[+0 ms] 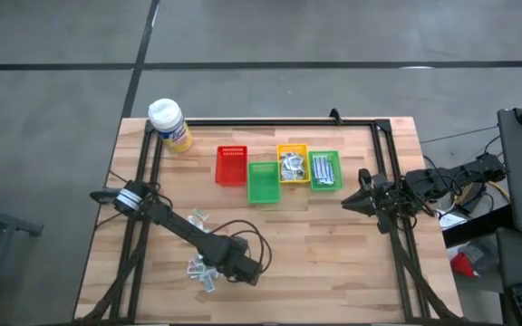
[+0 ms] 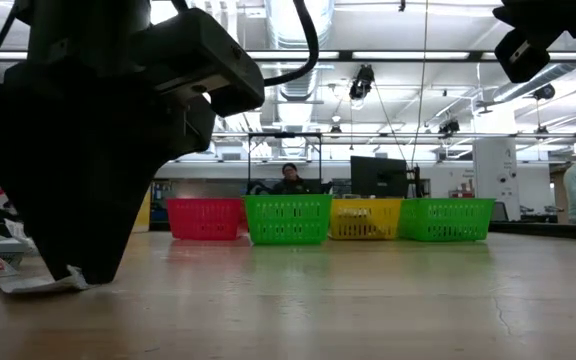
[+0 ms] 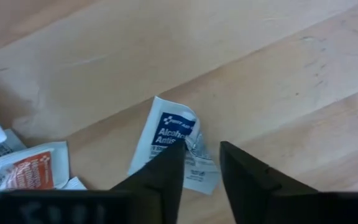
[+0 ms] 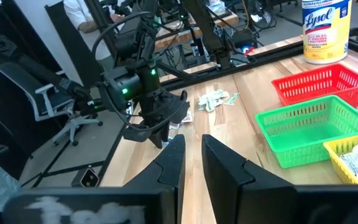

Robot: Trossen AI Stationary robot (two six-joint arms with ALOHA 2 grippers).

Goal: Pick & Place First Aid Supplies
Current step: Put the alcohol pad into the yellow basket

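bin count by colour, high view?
Red bin: 1
Green bins: 2
Yellow bin: 1
Total: 4

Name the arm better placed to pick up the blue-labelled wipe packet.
Left. Its end effector is down at the table with fingers either side of the blue-labelled packet. The right end effector waits beside the bins, far from the packets.
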